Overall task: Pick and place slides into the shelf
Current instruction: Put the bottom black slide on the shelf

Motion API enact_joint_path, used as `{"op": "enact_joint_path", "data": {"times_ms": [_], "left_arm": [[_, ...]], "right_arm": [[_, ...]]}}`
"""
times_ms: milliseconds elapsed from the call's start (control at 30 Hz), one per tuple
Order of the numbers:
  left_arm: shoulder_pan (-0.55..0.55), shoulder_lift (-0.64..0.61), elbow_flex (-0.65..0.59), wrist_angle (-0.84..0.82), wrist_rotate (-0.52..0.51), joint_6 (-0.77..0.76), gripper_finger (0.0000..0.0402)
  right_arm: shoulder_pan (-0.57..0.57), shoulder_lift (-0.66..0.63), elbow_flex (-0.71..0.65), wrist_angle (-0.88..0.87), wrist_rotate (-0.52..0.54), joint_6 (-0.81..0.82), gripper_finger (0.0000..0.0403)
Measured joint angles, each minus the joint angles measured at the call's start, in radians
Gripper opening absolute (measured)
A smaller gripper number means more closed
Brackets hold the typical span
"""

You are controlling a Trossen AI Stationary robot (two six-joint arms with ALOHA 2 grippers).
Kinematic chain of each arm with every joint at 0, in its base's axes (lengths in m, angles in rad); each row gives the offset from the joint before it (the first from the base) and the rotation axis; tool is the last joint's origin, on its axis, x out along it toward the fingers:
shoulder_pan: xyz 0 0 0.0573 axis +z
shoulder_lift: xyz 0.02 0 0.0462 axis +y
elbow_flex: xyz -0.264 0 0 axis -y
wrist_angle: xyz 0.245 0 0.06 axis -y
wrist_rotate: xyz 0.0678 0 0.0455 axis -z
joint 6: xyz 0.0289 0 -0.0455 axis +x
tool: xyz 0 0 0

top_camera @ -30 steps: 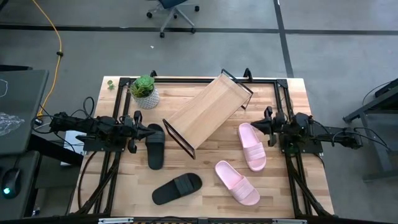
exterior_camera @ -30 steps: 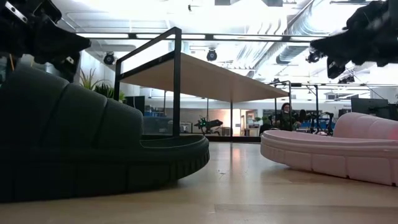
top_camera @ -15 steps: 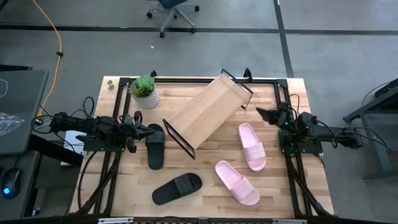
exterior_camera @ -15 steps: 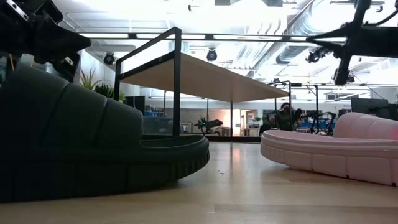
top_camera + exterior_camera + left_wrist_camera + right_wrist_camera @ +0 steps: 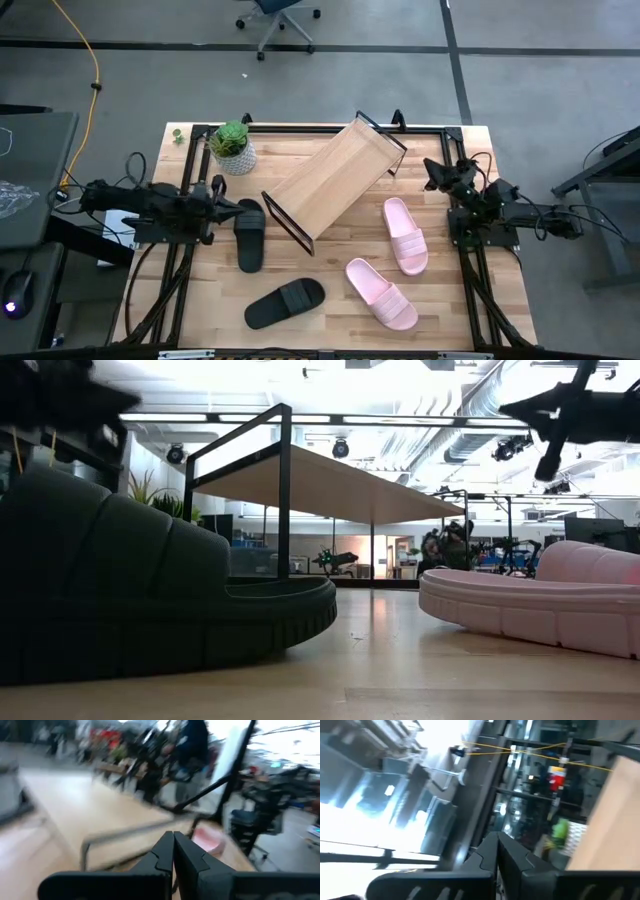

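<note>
The shelf (image 5: 335,177) stands slanted at the table's far middle, a light board in a black frame. One black slide (image 5: 249,233) lies flat by its left end, another black slide (image 5: 285,302) near the front edge. Two pink slides (image 5: 405,234) (image 5: 381,292) lie flat to the right. My left gripper (image 5: 238,209) hovers shut just left of the upper black slide's far end, its shut fingers showing in the left wrist view (image 5: 173,840). My right gripper (image 5: 430,166) is raised, shut (image 5: 496,839), beyond the pink slides near the shelf's right end.
A potted plant (image 5: 233,147) stands at the table's far left corner beside the shelf. Black frame rails (image 5: 455,150) run along the table's sides. In the low view the near black slide (image 5: 150,590) and the near pink slide (image 5: 540,610) fill the foreground.
My right gripper has risen and swung from above the upper pink slide's far end toward the table's far edge, turning as it went. My left gripper is in motion, blurred in the low and left wrist views, and sits slightly higher. The slides and shelf have not moved.
</note>
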Motion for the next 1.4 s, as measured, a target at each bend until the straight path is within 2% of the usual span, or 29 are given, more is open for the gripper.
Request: {"op": "enact_joint_path", "data": {"times_ms": [133, 300, 367, 500, 667, 800, 1000, 1200, 1267, 1400], "left_arm": [[0.000, 0.002, 0.139, -0.097, 0.070, 0.110, 0.0000], [0.000, 0.072, 0.366, -0.439, 0.029, 0.124, 0.0000], [0.000, 0.134, 0.446, -0.552, 0.002, 0.124, 0.0000], [0.000, 0.306, 0.559, -0.625, -0.001, 0.132, 0.0000], [0.000, 0.537, 0.657, -0.751, 0.069, 0.141, 0.0000], [-0.001, 0.672, 0.706, -0.840, 0.120, 0.108, 0.0000], [-0.091, 0.785, 0.721, -0.793, 0.227, -0.041, 0.0000], [-0.321, 0.846, 0.721, -0.685, 0.243, -0.293, 0.0000], [-0.403, 0.858, 0.721, -0.621, 0.195, -0.392, 0.0000], [-0.546, 0.888, 0.721, -0.505, -0.021, -0.563, 0.0000]], "right_arm": [[0.000, 0.000, 0.000, 0.056, -0.022, -0.054, 0.0000], [0.000, 0.000, 0.000, 0.042, -0.049, -0.084, 0.0000], [0.000, 0.001, 0.000, 0.026, -0.052, -0.085, 0.0000], [0.000, 0.016, 0.000, -0.003, -0.060, -0.080, 0.0000], [0.000, 0.049, 0.000, -0.006, -0.131, -0.060, 0.0000], [0.000, 0.081, 0.000, -0.006, -0.214, -0.012, 0.0000], [0.000, 0.132, 0.000, -0.005, -0.295, 0.055, 0.0000], [0.000, 0.165, 0.000, -0.006, -0.379, 0.058, 0.0000], [0.000, 0.169, 0.000, -0.005, -0.398, 0.066, 0.0000], [0.000, 0.170, 0.000, -0.005, -0.447, 0.072, 0.0000]]}}
